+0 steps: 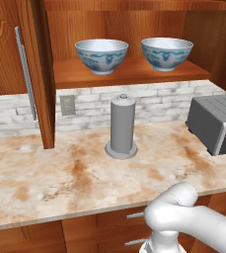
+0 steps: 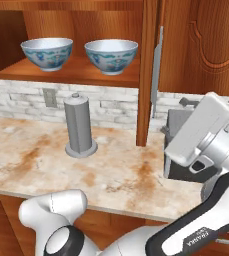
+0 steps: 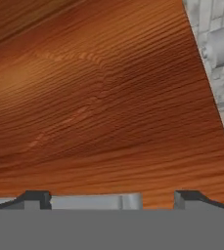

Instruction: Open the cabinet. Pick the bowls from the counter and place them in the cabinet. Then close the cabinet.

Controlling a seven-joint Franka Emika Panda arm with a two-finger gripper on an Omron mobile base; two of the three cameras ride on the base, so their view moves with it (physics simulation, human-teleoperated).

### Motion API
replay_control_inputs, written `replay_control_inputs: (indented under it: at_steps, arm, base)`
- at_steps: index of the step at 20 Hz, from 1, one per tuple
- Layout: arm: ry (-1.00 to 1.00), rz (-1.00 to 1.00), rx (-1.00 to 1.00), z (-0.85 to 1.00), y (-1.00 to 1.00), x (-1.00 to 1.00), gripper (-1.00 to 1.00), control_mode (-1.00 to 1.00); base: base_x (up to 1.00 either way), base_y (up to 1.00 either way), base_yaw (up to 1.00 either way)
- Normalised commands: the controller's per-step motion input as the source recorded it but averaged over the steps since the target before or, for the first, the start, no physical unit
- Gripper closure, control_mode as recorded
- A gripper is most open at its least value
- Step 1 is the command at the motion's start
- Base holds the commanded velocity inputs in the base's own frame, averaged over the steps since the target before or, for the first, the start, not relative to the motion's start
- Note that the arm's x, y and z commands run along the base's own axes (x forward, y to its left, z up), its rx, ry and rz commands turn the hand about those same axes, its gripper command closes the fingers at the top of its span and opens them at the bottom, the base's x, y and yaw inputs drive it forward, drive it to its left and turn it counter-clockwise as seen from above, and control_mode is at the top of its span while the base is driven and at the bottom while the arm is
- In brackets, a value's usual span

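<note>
Reddish-brown wood frames the cabinet (image 1: 129,74), its left door (image 1: 33,74) swung open edge-on with a silver bar handle (image 1: 25,74), and both bowls (image 1: 101,55) (image 1: 167,52) sit side by side, apart, on its lower shelf above the counter (image 1: 60,183). Below them a grey cylinder (image 1: 122,127) stands upright on the stone, with a grey toaster (image 1: 215,123) at the right. Farther right, in the hand view, the gripper (image 3: 111,199) faces a wood door panel (image 3: 103,107) close up, fingers spread wide and holding nothing.
</note>
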Motion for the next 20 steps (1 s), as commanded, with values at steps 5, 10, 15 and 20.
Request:
replay_control_inputs:
  at_steps: [5,10,15,20]
  arm:
    - [0.00,0.06,0.01,-0.15,0.36,0.30,-1.00,-1.00]
    - [0.00,0.04,0.06,-0.39,0.49,0.42,-1.00,-1.00]
    - [0.00,0.01,0.05,-0.22,0.50,0.51,-1.00,-1.00]
    - [0.00,0.00,-0.03,0.11,0.73,0.43,-1.00,-1.00]
  base:
    - [0.00,0.00,0.00]
    - [0.00,0.00,0.00]
    - [0.00,0.00,0.00]
    - [0.00,0.00,0.00]
